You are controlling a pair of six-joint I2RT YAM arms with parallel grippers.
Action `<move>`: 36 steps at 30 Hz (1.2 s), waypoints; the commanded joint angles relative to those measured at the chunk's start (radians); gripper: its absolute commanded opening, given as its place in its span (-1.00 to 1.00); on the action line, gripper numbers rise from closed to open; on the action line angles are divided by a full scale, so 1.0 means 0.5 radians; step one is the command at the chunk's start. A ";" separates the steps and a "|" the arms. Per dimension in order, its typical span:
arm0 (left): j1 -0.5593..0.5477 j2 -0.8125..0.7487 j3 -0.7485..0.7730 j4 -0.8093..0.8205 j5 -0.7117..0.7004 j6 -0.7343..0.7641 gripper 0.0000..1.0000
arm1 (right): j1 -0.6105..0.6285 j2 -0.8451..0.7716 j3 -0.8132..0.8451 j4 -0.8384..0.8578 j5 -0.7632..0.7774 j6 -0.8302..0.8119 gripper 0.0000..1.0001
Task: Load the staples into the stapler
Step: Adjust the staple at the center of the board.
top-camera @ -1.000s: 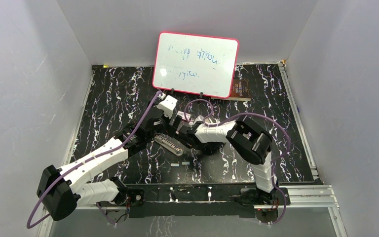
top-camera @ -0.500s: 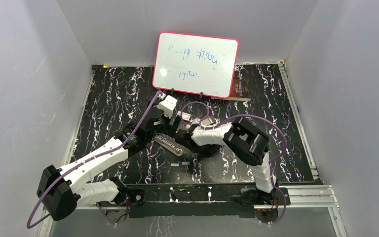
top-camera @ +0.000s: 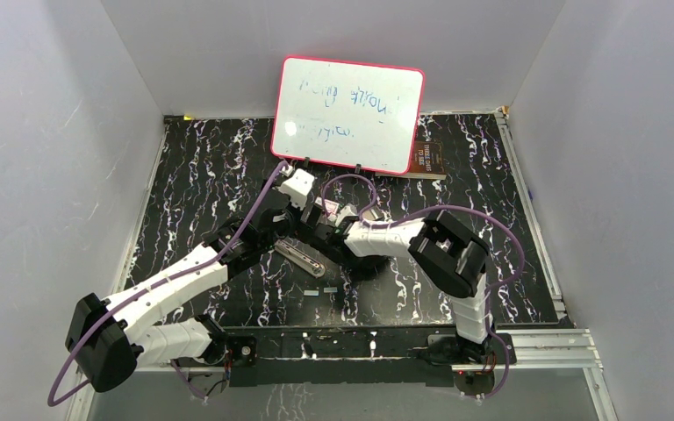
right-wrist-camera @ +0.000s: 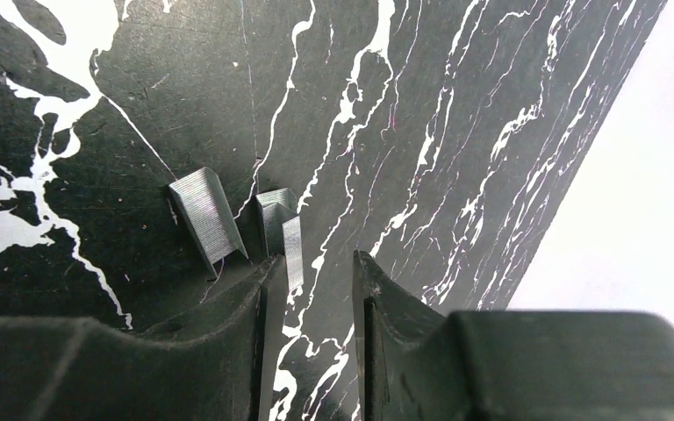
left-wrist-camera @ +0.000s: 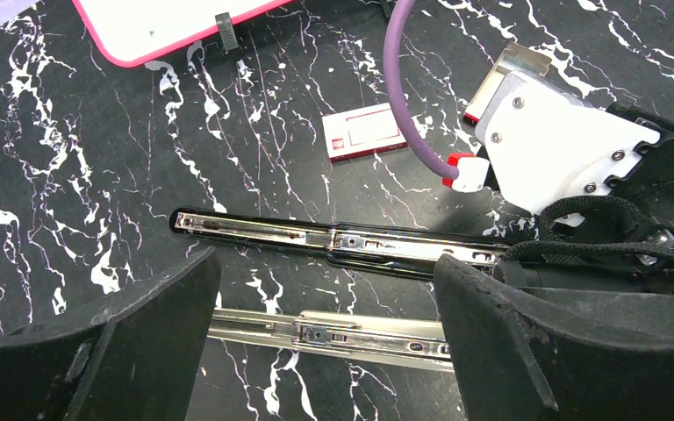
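Step in hand is judged to be pickup of staples (right-wrist-camera: 209, 219) by right claw (right-wrist-camera: 316, 259); nothing is loaded yet. Two short grey strips are seen flat on worktop (right-wrist-camera: 140, 105), side by side, slightly apart. The nearer strip (right-wrist-camera: 285, 237) lies just off the tip of one finger (right-wrist-camera: 254, 307), outside the gap. Right claw is partly apart and nothing is held: only bare worktop is seen between its fingers

Two staplers are laid open mid-worktop, one black and one silver (left-wrist-camera: 333, 333), lying parallel, near each other. Left claw is held high above them, fingers wide apart; the staplers run lengthways across the gap, so no clamp is made. Contact with staplers is not made. Box (left-wrist-camera: 364, 132) lies beyond staplers, apart from them

Next move, as judged: right claw to be shifted sideways until one strip is centred in the gap, lowered, closed across the strip's narrow width, then carried to a stapler's rail. A thin strip lying flat may be slipped or snapped if pinched off-centre

Pose: right arm is reached leftward across worktop, wrist low, fingers pitched down. Left arm is stretched forward, claw high over staplers
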 commanded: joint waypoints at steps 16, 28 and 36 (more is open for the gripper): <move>0.007 -0.007 0.022 0.001 0.016 -0.012 0.81 | -0.020 -0.293 -0.035 0.024 -0.051 0.090 -0.13; 0.006 -0.009 0.025 -0.003 0.023 -0.018 0.81 | -0.298 -0.641 -0.259 0.359 -0.468 -0.016 -0.14; 0.006 0.013 0.032 -0.001 0.035 -0.025 0.81 | -0.719 -1.100 -0.628 0.922 -1.305 -0.123 -0.11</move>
